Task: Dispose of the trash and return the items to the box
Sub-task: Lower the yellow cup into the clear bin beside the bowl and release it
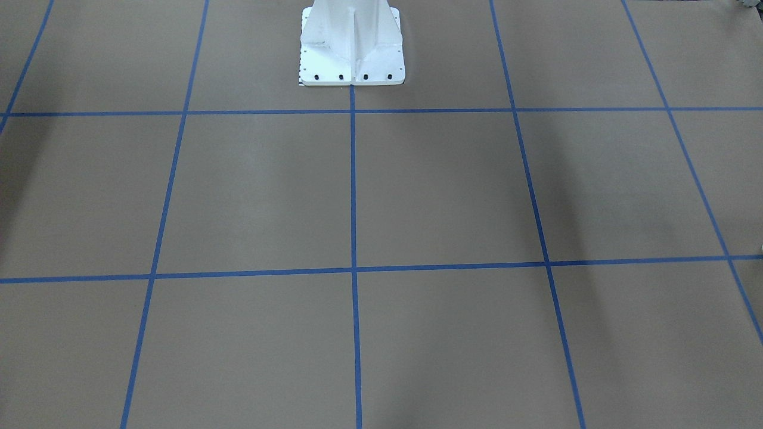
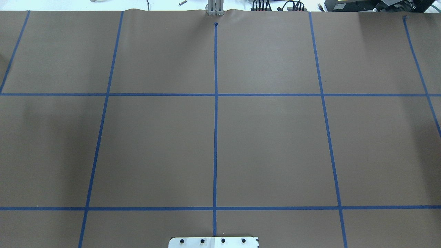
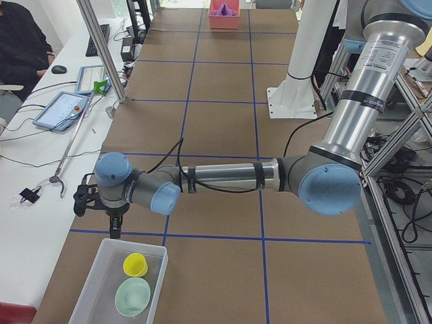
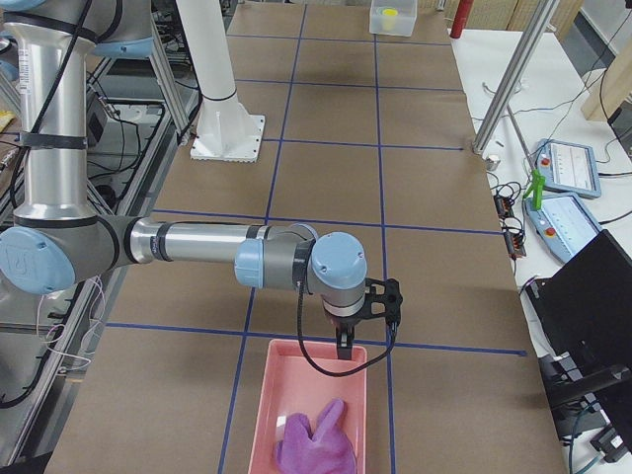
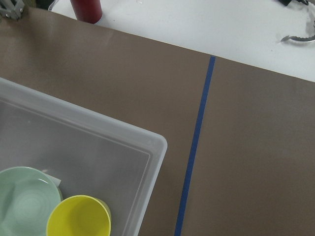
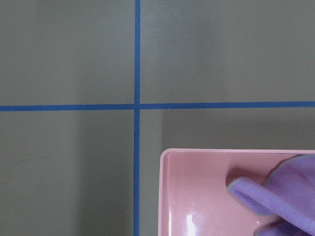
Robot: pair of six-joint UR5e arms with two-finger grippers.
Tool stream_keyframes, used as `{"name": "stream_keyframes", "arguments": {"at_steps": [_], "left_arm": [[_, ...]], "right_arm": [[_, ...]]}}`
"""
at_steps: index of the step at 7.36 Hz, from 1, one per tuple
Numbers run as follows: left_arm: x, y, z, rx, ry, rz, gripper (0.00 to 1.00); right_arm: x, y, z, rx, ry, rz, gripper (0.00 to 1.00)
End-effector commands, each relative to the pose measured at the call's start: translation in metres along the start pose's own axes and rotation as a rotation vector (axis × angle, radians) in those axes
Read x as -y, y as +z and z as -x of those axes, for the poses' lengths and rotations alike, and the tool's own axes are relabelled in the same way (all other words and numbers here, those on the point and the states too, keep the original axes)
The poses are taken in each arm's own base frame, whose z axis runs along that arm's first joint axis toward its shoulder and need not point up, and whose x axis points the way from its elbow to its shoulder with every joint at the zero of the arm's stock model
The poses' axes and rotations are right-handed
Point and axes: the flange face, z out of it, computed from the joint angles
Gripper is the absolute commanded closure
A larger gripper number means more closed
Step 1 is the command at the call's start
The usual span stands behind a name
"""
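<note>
Though its opening cannot be told, the left gripper (image 3: 116, 231) hovers over the rim of the clear box (image 3: 86, 287). The yellow cup (image 3: 135, 264) sits inside, just beside.

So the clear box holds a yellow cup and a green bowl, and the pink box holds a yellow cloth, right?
Not quite: the cloth in the pink box is purple, not yellow, as the exterior right view shows. The clear box does hold a yellow cup and a green bowl.
</note>
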Motion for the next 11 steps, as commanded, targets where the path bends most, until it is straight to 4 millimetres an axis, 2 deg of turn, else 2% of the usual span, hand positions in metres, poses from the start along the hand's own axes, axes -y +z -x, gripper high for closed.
{"name": "stream_keyframes", "arguments": {"at_steps": [1, 2, 3, 4, 5, 6, 8, 11], "left_arm": [[-0.066, -0.046, -0.009, 0.079, 0.14, 0.043, 0.01], [-0.117, -0.047, -0.004, -0.003, 0.135, 0.078, 0.01], [-0.143, -0.056, -0.011, -0.079, 0.131, 0.09, 0.01], [-0.161, -0.051, -0.003, -0.085, 0.122, 0.107, 0.01], [-0.161, -0.05, -0.003, -0.082, 0.123, 0.108, 0.01], [-0.161, -0.05, -0.003, -0.076, 0.126, 0.105, 0.01], [-0.16, -0.049, -0.002, -0.076, 0.123, 0.108, 0.01], [-0.161, -0.046, -0.001, -0.075, 0.12, 0.115, 0.01]], "right_arm": [[-0.009, 0.005, -0.006, -0.006, 0.015, 0.015, 0.0], [-0.005, 0.009, 0.002, -0.005, 0.021, 0.024, 0.0], [-0.001, 0.011, 0.02, -0.006, 0.068, 0.028, 0.0], [0.0, 0.016, 0.031, -0.001, 0.067, 0.039, 0.0], [0.002, 0.022, 0.041, 0.005, 0.09, 0.048, 0.0], [0.005, 0.022, 0.063, 0.004, 0.12, 0.051, 0.0], [0.005, 0.025, 0.081, -0.003, 0.125, 0.061, 0.0], [-0.003, 0.034, 0.082, -0.035, 0.126, 0.077, 0.0]]}}
